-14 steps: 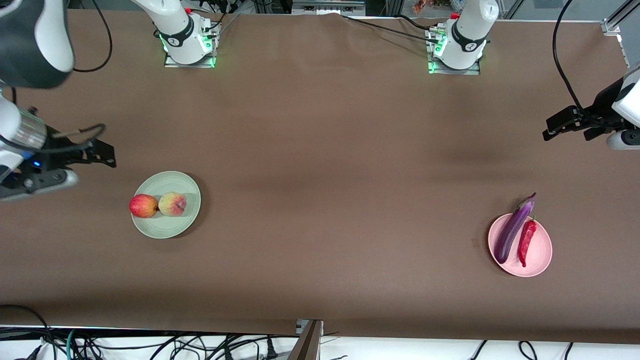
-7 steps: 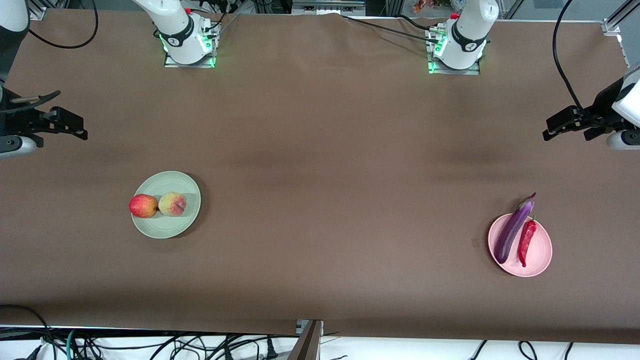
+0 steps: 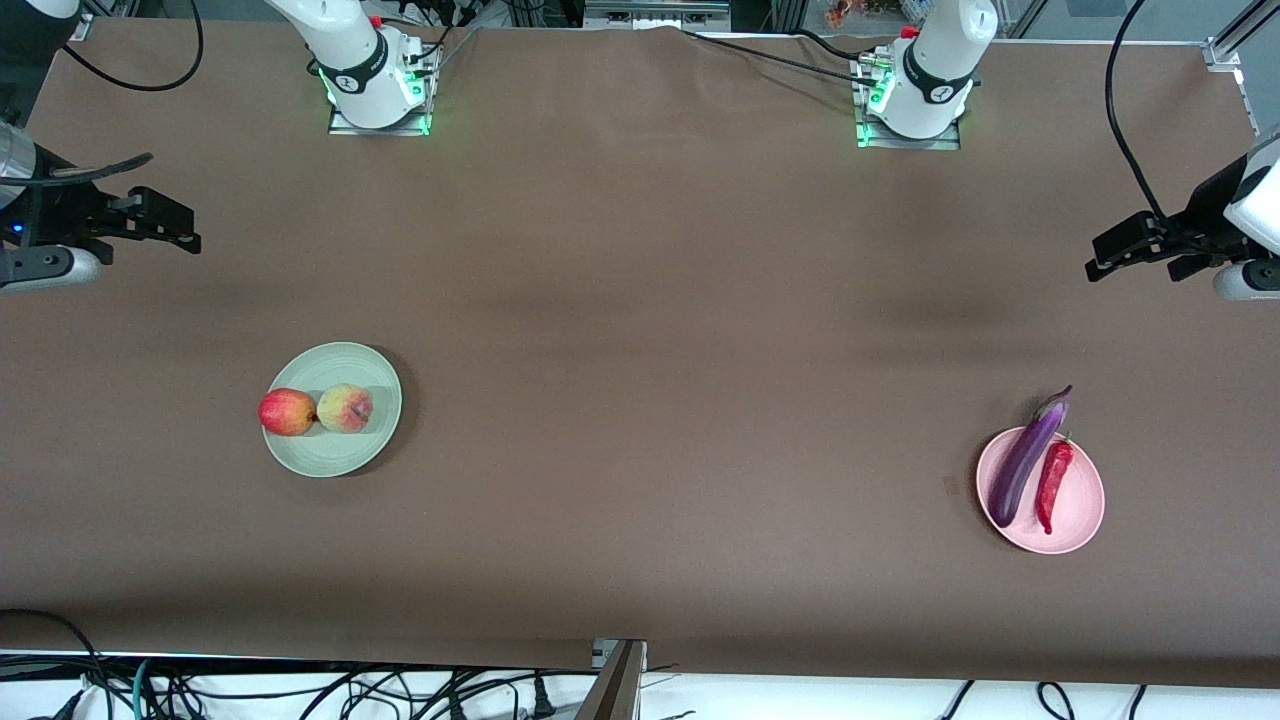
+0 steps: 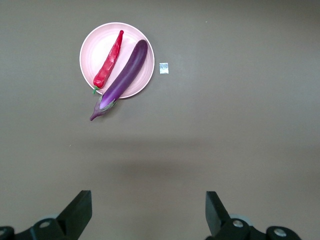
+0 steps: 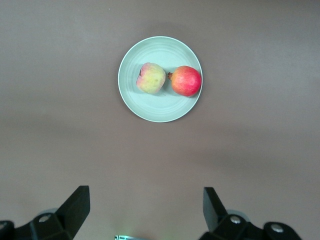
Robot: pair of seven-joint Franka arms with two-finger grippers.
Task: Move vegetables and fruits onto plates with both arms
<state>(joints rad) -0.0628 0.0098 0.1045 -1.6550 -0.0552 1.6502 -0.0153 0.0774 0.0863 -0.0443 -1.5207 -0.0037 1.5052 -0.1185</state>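
fruits on green plate (image 3: 385, 435) | veg on pink plate (image 3: 1085, 520) (eggplant (image 3: 1026, 460) cap overhangs rim, could roll off if bumped) | left claw (image 3: 1135, 252) + right claw (image 3: 155, 222) both spread, empty, up over bench ends

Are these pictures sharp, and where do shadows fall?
Front view: sharp, with soft dark bands across the table and green glow at both bases. Left wrist view: a faint shadow smudge near the pink plate. Right wrist view: evenly lit, green plate crisp.
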